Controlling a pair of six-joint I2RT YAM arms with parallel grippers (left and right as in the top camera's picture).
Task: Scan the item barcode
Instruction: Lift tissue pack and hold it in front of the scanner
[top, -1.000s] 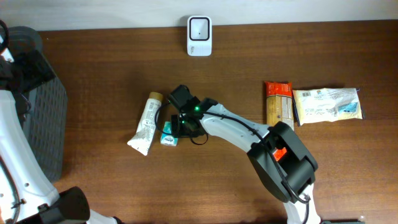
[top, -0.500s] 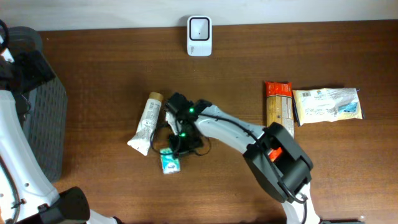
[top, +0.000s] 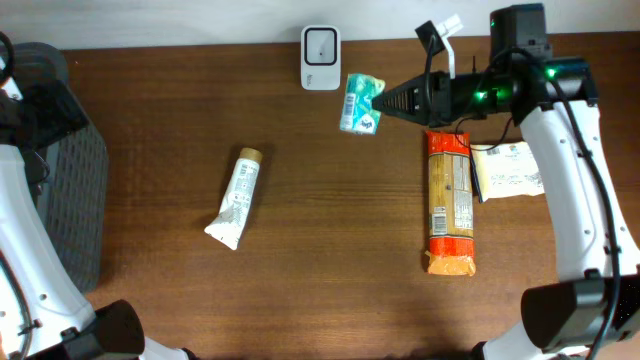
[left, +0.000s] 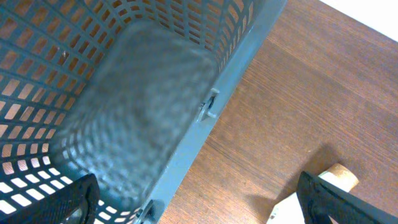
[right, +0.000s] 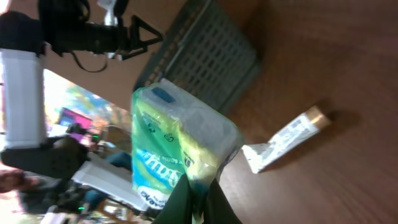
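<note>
- Right wrist view showed the right gripper (right: 198, 200) at the bottom edge. Its fingers were pinched together on the lower corner of the green and white tissue pack (right: 180, 149), which filled the middle of the frame.
- Beyond the pack, a white tube (right: 287, 138) lay on the brown table (right: 323, 56) at right, and a grey mesh basket (right: 205, 56) sat at upper centre.
- Overhead, the pack hung near the top centre, just right of the white scanner (top: 320, 58) at the table's back edge.
- An orange packet (top: 450, 200) and a white packet (top: 512, 175) lay side by side under the right arm.
- Left wrist view had the left gripper (left: 199, 200) with fingers spread wide at the bottom corners, above the basket's rim, holding nothing.
</note>
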